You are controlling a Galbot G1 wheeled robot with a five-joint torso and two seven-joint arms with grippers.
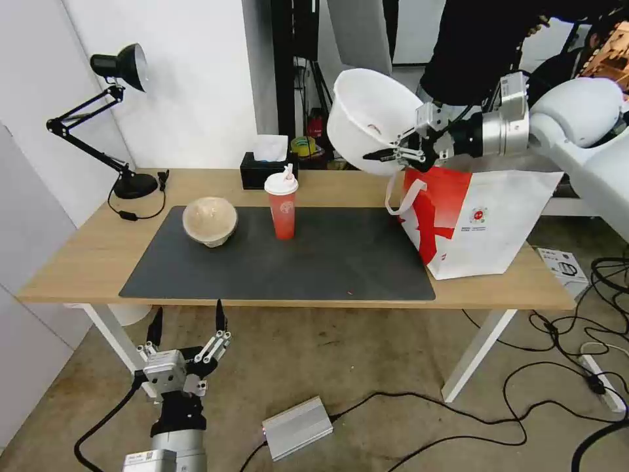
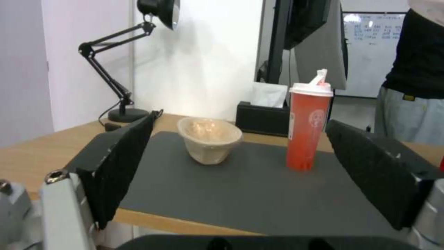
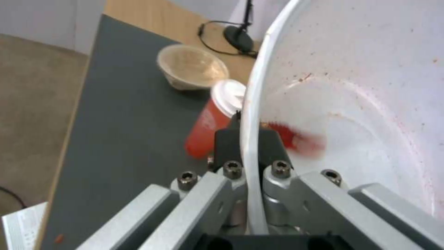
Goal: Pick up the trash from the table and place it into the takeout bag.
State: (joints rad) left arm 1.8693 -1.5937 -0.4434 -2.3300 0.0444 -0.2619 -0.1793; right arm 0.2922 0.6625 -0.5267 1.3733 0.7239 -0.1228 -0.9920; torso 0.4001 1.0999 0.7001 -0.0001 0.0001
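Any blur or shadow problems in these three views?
Right wrist view: red scraps smear inside the large white plastic bowl, its rim clamped by the right gripper. Left wrist view: the open left gripper's fingers loom soft. Head view: even light, soft shadow under the tall red drink cup.

left tool (image 1: 187, 321) low, fingers spread | right tool (image 1: 386, 156) raised, clamped

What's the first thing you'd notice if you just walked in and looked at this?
The big white bowl, tipped on its side and held in the air above the red-and-white bag at the table's right end. The right gripper pinches its rim, one finger inside and one outside. Next you'd spot the red cup standing on the dark mat with the beige bowl to its left, and the left gripper waiting open below the table's front edge.
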